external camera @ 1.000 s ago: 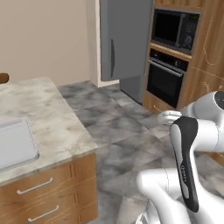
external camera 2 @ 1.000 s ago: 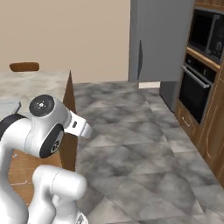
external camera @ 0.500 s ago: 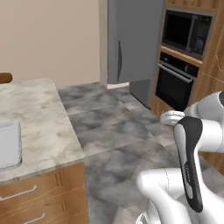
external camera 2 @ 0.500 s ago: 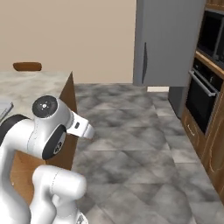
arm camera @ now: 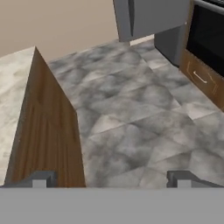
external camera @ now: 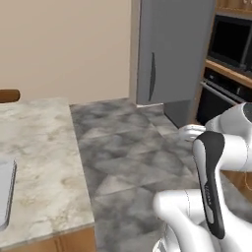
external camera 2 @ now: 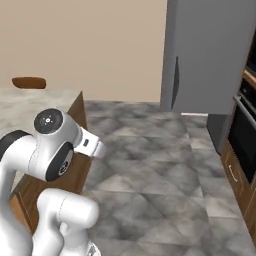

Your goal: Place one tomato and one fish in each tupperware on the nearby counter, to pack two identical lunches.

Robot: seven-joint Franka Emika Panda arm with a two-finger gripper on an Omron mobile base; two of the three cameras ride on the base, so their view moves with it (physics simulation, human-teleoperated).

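Nothing packed yet: fingers [arm camera: 111, 179] spread wide, nothing held; no tomato/fish seen on bench [external camera: 42, 157].

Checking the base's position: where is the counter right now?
The counter fills the lower left of the left base view, its marbled top beside the grey tiled floor; in the hand view its wooden end panel stands at left.

Whole view swung toward fridge [external camera: 170, 54].
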